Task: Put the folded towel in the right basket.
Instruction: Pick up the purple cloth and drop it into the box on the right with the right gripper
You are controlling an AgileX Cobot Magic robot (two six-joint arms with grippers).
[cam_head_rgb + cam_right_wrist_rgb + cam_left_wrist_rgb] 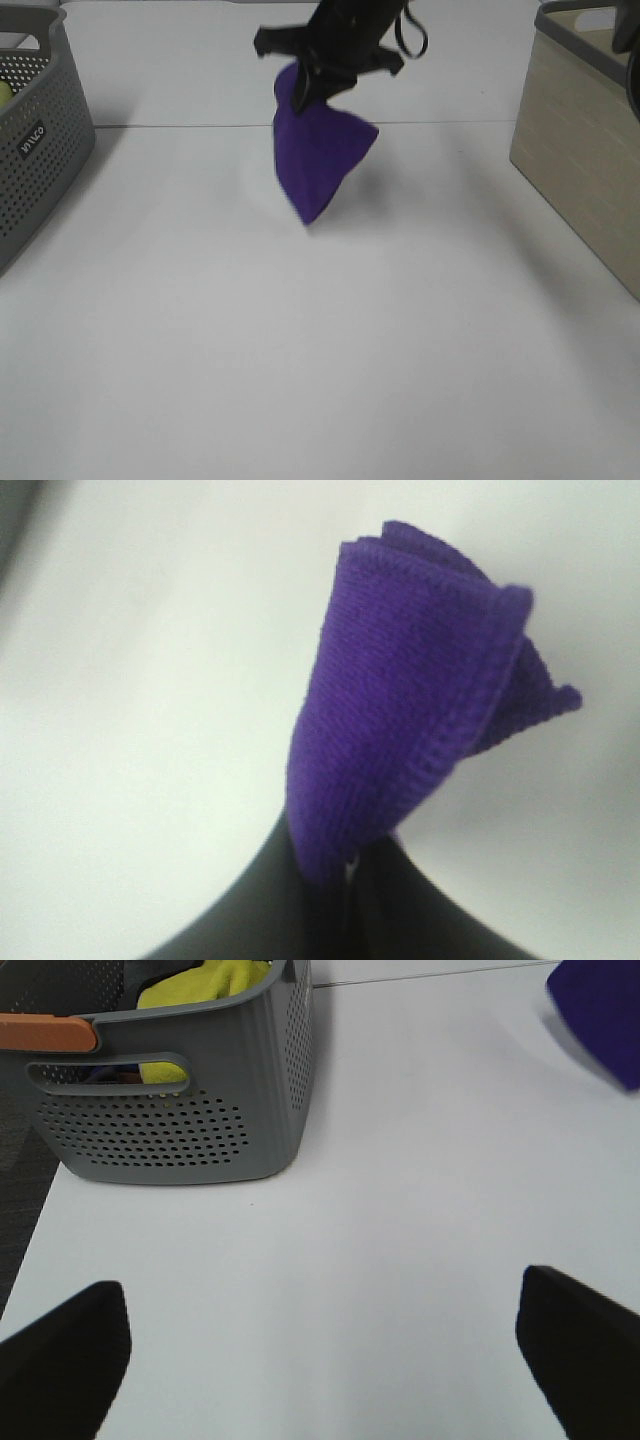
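Observation:
The folded purple towel (pixel 318 160) hangs in the air above the white table, near the back middle. My right gripper (pixel 305 90) is shut on its top edge; in the right wrist view the towel (pixel 420 710) dangles from the closed fingers (pixel 300 900). The right basket (pixel 590 130), beige with a grey rim, stands at the right edge, well to the right of the towel. My left gripper (pixel 320 1350) is open and empty, low over the table near the left basket; a corner of the towel (pixel 600 1015) shows far off in its view.
A grey perforated basket (pixel 35 130) stands at the left edge; in the left wrist view this basket (pixel 200 1110) holds a yellow cloth (pixel 200 985) and has an orange strip (pixel 45 1032) on its rim. White table (pixel 320 350) spreads between the baskets.

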